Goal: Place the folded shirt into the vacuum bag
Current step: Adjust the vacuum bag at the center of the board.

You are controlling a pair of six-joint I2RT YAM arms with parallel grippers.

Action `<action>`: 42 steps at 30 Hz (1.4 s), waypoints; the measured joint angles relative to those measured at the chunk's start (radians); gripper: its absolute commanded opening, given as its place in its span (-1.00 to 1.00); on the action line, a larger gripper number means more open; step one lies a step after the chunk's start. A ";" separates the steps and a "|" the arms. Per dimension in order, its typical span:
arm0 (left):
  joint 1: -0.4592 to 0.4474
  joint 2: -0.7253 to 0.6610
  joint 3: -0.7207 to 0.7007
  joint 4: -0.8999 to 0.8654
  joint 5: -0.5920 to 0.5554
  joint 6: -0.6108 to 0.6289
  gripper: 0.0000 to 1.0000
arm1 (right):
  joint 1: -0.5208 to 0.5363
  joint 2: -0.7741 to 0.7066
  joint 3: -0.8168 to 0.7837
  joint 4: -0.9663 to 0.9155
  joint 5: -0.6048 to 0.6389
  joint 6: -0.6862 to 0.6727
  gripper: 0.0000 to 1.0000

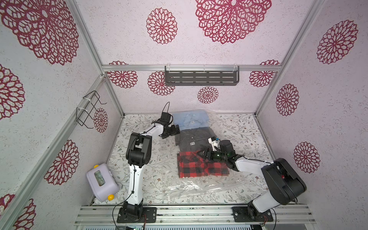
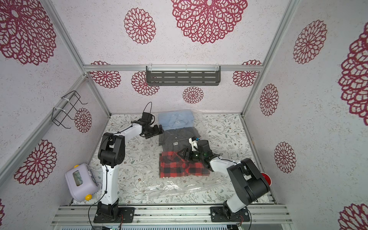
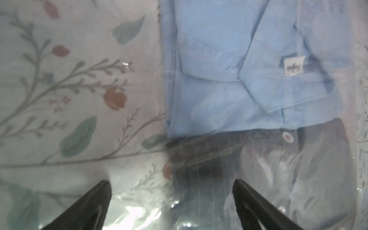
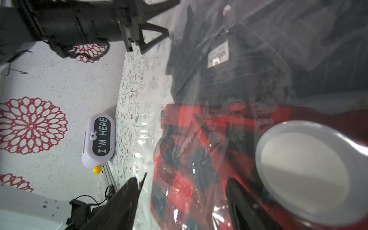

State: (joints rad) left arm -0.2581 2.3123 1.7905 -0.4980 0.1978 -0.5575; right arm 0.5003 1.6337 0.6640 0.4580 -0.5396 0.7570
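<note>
The left gripper [image 3: 171, 183] has its jaws spread as wide as they go, empty, tips just over the clear plastic at the bag's left edge, where the blue shirt [image 1: 189, 119] meets the dark shirt [image 1: 189, 137]. The right gripper [image 4: 182, 179] shows its jaws partly apart above the plaid shirt [image 1: 191, 167]; whether they touch the film I cannot tell. That plaid shirt lies folded under the plastic of the vacuum bag [image 1: 199, 187], nearest its crumpled mouth, with the white valve [image 4: 304, 175] close by. The right arm stands elbow-high, forearm reaching toward the shirts; the left arm stretches low over the tabletop [image 1: 249, 127]
</note>
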 measured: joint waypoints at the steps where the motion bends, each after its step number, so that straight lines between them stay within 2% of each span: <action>1: 0.000 0.011 0.015 0.000 0.003 0.003 1.00 | 0.000 0.038 0.008 0.015 -0.002 0.006 0.44; 5: 0.000 0.021 0.032 -0.002 0.010 0.011 0.99 | -0.009 0.166 0.078 0.081 -0.022 0.027 0.43; 8: 0.000 -0.018 -0.029 0.014 0.011 0.012 0.95 | -0.020 0.220 0.130 0.105 -0.023 0.035 0.43; 13: 0.000 -0.239 -0.263 0.003 -0.012 0.007 0.95 | -0.045 0.289 0.205 0.136 -0.034 0.050 0.42; 16: 0.000 -0.453 -0.405 0.005 -0.040 -0.006 0.95 | -0.048 0.285 0.210 0.129 -0.036 0.049 0.41; 20: -0.003 -0.735 -0.583 0.014 -0.076 -0.035 0.95 | -0.045 0.195 0.204 0.017 -0.003 0.004 0.43; 23: -0.008 -0.867 -0.702 -0.011 -0.090 -0.067 0.95 | -0.038 0.077 0.204 -0.076 0.016 -0.062 0.43; 29: -0.028 -1.013 -0.909 -0.155 -0.127 -0.161 0.95 | 0.009 -0.142 0.206 -0.235 0.069 -0.210 0.46; 34: -0.091 -1.160 -1.012 -0.291 -0.149 -0.295 0.94 | 0.043 -0.257 0.150 -0.297 0.096 -0.280 0.55; 38: -0.119 -1.297 -1.096 -0.356 -0.142 -0.419 0.95 | 0.049 -0.293 0.087 -0.311 0.101 -0.296 0.56; 42: -0.129 -1.405 -1.228 -0.330 -0.079 -0.525 0.95 | 0.051 -0.298 0.046 -0.314 0.100 -0.294 0.57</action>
State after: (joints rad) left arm -0.3870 0.9073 0.5625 -0.8276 0.1192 -1.0824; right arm 0.5518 1.3357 0.7101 0.1436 -0.4393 0.4625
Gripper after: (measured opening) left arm 0.973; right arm 0.782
